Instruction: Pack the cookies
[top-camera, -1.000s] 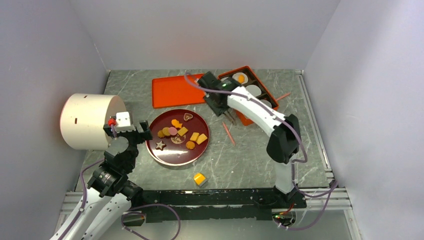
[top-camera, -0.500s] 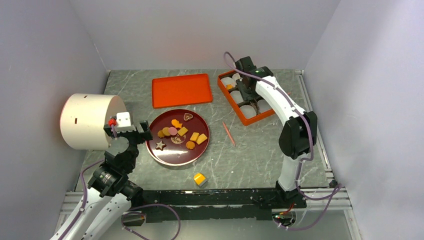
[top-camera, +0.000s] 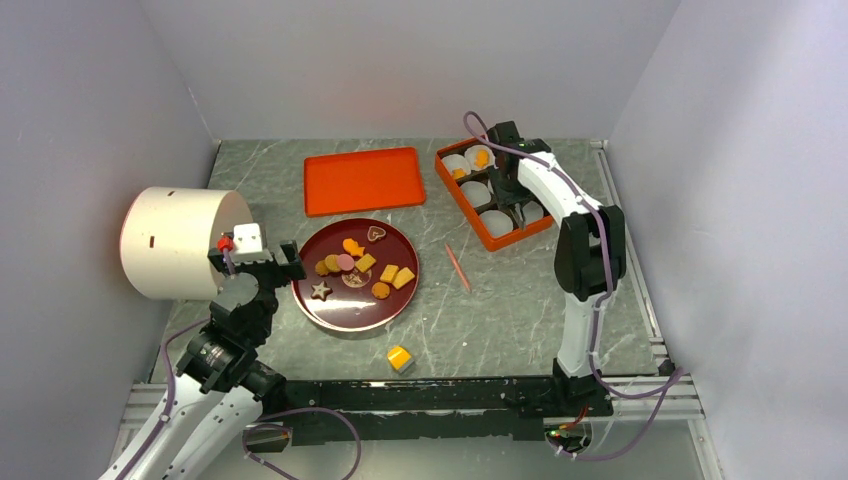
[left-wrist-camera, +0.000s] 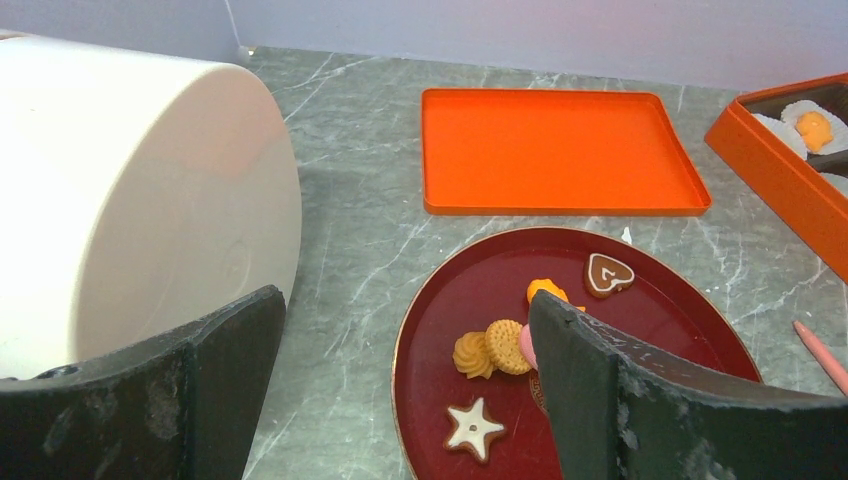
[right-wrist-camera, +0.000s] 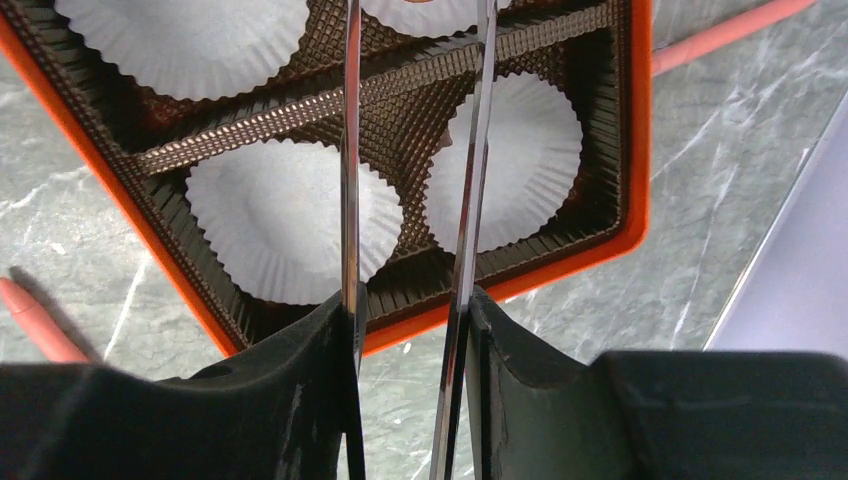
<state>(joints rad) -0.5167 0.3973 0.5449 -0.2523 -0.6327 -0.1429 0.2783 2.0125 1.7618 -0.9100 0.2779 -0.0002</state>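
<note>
Several cookies (top-camera: 360, 265) lie on a dark red plate (top-camera: 330, 310); the left wrist view shows a star (left-wrist-camera: 472, 428), a round one (left-wrist-camera: 507, 345) and a heart (left-wrist-camera: 606, 273). An orange box (top-camera: 460, 200) of white paper cups holds two orange cookies (top-camera: 482, 157) in its far cups. My right gripper (top-camera: 510, 185) is shut on metal tongs (right-wrist-camera: 350, 150) and hangs over the box's near cups (right-wrist-camera: 270, 220), which are empty. The tong tips are out of view. My left gripper (top-camera: 258, 268) is open and empty at the plate's left edge (left-wrist-camera: 405, 305).
A flat orange lid (top-camera: 362, 180) lies behind the plate. A big white cylinder (top-camera: 180, 240) lies on its side at the left. A yellow cube (top-camera: 399, 357) sits near the front edge. A pink stick (top-camera: 457, 267) lies between plate and box, another (right-wrist-camera: 725, 35) beside the box.
My right arm swung with the tongs from beside the orange lid to over the box, then a little further right. The left arm and the plate's cookies have not moved.
</note>
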